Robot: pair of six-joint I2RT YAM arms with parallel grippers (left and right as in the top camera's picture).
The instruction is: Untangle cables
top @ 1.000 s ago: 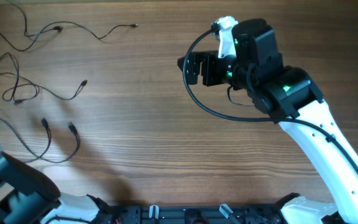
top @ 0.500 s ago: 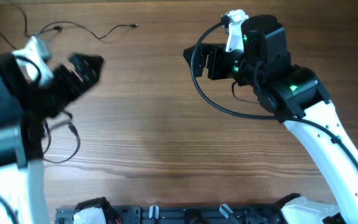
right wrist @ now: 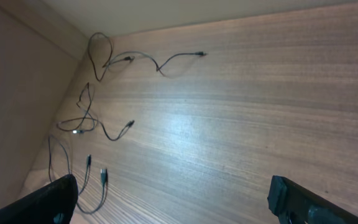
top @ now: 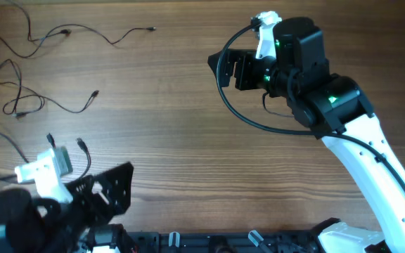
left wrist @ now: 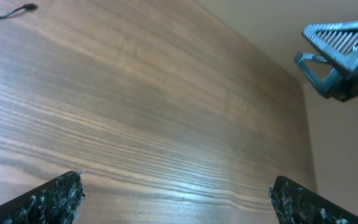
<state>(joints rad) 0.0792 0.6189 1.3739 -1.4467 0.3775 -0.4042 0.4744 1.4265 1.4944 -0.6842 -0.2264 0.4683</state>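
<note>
Three thin black cables lie apart at the table's left. The top cable [top: 83,29] runs along the far edge. The middle cable [top: 44,102] loops below it. The lower cable [top: 83,151] shows two plug ends, and my left arm hides part of it. My left gripper [top: 118,188] is open and empty at the front left, just right of the lower cable. My right gripper [top: 222,70] is open and empty at the far centre, well away from the cables. The right wrist view shows the top cable [right wrist: 157,60], the middle cable [right wrist: 89,121] and the lower cable [right wrist: 95,180].
In the left wrist view my open fingers [left wrist: 176,202] frame bare wood, with one cable plug end [left wrist: 18,10] at the top left and the right arm's gripper [left wrist: 340,46] at the top right. The right wrist fingers [right wrist: 173,202] frame bare wood.
My left arm has swept from over the cables at the far left to the front left edge. The right arm shifted slightly right a second ago, then stayed still. The cables have not moved.
</note>
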